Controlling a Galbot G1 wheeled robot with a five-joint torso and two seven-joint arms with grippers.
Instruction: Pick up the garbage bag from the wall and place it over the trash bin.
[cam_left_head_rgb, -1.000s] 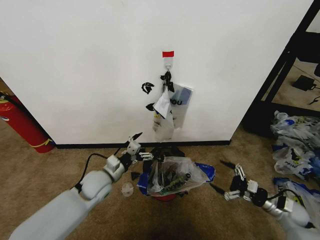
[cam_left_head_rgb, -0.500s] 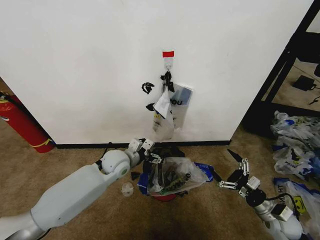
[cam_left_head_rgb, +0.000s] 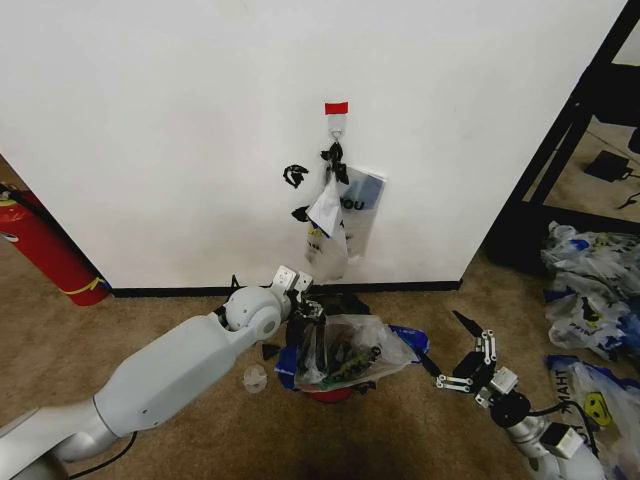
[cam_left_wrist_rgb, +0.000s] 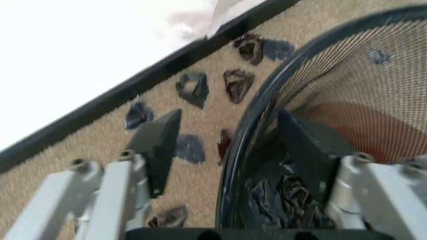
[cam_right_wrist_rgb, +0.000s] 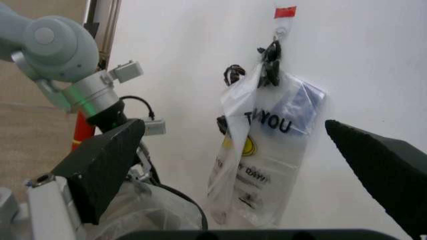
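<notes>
- Left tool (cam_left_head_rgb: 303, 300) has pushed in over the last second, from beside the trash bin (cam_left_head_rgb: 335, 385) to right at its wall-side rim; left wrist view has my fingers spread and straddling the rim (cam_left_wrist_rgb: 250, 125), one finger (cam_left_wrist_rgb: 157, 145) outside over the carpet, the other (cam_left_wrist_rgb: 307, 145) inside the mesh
- Nothing pinched between them that I can see
- Garbage bag (cam_left_head_rgb: 350, 350) is already draped on the bin, crinkly clear plastic bunched across the top with blue patches hanging off the sides; not seated evenly as far as I can judge
- So this reads as the dressing step: bag is off the wall (cam_left_head_rgb: 150, 130), left tool is working the edge over the rim
- Right tool (cam_left_head_rgb: 462, 358) swung round and lifted, now low on the right of the bin, fingers spread wide, holding nothing, one fingertip right by the bag's blue right edge in head view
- Whitish printed bags (cam_left_head_rgb: 340, 225) hang on the hook (cam_left_head_rgb: 336, 128) under the red tape (cam_left_head_rgb: 336, 107), just above and behind the left tool; little headroom there, I'd avoid lifting straight up
- Baseboard (cam_left_head_rgb: 170, 291) is near behind the bin, so no room to push further that way
- Open carpet (cam_left_head_rgb: 120, 340) in front and to the left; fire extinguisher (cam_left_head_rgb: 45, 250) is far left, heaped bags (cam_left_head_rgb: 585, 290) far right, both well apart from the work
</notes>
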